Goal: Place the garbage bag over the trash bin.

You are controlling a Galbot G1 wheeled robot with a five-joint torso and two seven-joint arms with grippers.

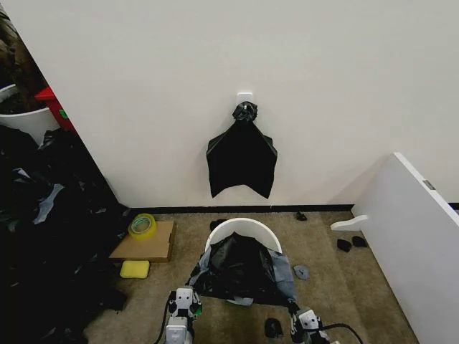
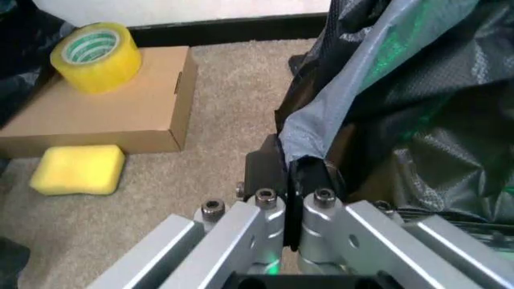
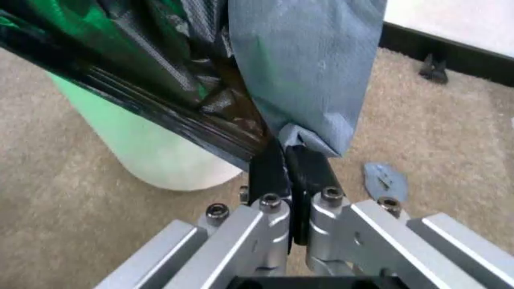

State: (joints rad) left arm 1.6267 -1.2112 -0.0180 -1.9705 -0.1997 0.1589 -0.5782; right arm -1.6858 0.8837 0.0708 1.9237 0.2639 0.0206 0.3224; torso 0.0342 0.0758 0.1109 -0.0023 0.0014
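Over one trash bin [image 1: 244, 228], two grippers' fingers clamp one garbage bag [image 1: 240, 269]

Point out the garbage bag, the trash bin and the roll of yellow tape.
garbage bag [image 1: 240, 269]: head view, on the black sheet draped over the bin's front.
trash bin [image 1: 247, 225]: head view, on the bare far rim.
roll of yellow tape [image 2: 96, 57]: left wrist view, on its outer side.

The glossy black garbage bag [image 1: 242, 271] drapes across the cream-white trash bin's [image 1: 244, 228] near rim.
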